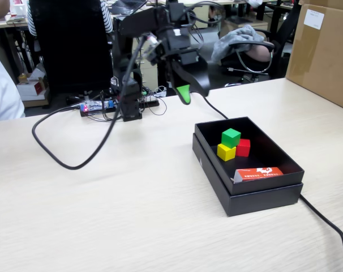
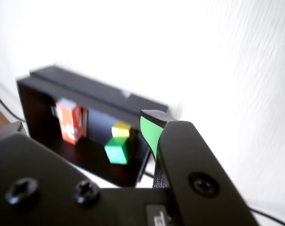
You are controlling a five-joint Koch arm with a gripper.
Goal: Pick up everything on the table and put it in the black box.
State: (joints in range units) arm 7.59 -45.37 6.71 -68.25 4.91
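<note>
Three cubes sit inside the black box point(image 1: 248, 192), none left on the counter point(image 1: 103, 215). Nearest the fixed view inside the box: a flat red-and-white packet point(image 1: 260, 173) against the front wall. Behind it, the yellow cube point(image 1: 226, 152), with the red cube point(image 1: 243, 147) touching it on the right in that view. The green cube point(image 1: 231, 137) rides on top of those two, slightly tilted. A black cable point(image 1: 327, 224) runs off the counter past the box's near right corner.

Farther back, my end effector point(image 1: 185, 95) hangs in the air, above and left of the box in the fixed view, clear of it. It carries nothing. Only one green-padded tip shows plainly in either view, so I cannot tell whether it is parted or closed.

Far right: a brown cardboard box point(image 1: 324, 51).
</note>
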